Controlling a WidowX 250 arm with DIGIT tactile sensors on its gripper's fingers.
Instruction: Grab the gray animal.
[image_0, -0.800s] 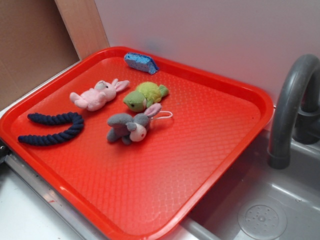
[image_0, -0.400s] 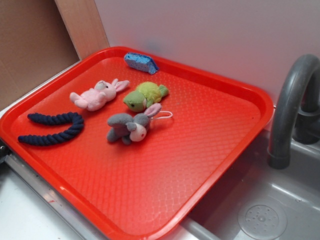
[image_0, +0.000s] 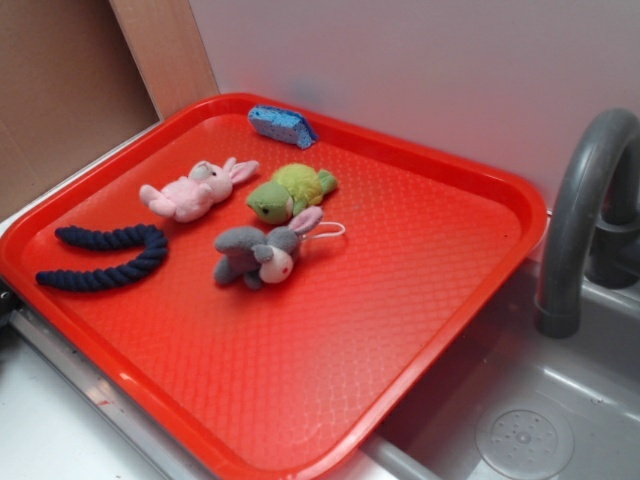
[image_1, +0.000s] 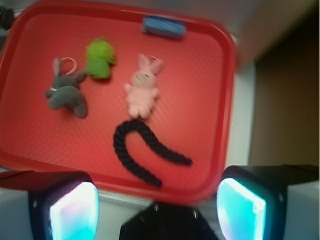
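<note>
Gripper spread wide, high above tray. Gray animal touches green turtle; risk: snagging both.

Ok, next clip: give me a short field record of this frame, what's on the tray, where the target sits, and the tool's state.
surface: red tray beside a gray sink
target: gray animal, lying on its side mid-tray, untouched
target string: white loop by its ears
neighbours: green turtle just behind it, pink bunny to the turtle's left
other items: dark blue rope, blue sponge at the far rim
tool: open, empty, above the tray's near edge in the wrist view; absent from the exterior view
contact: none
</note>
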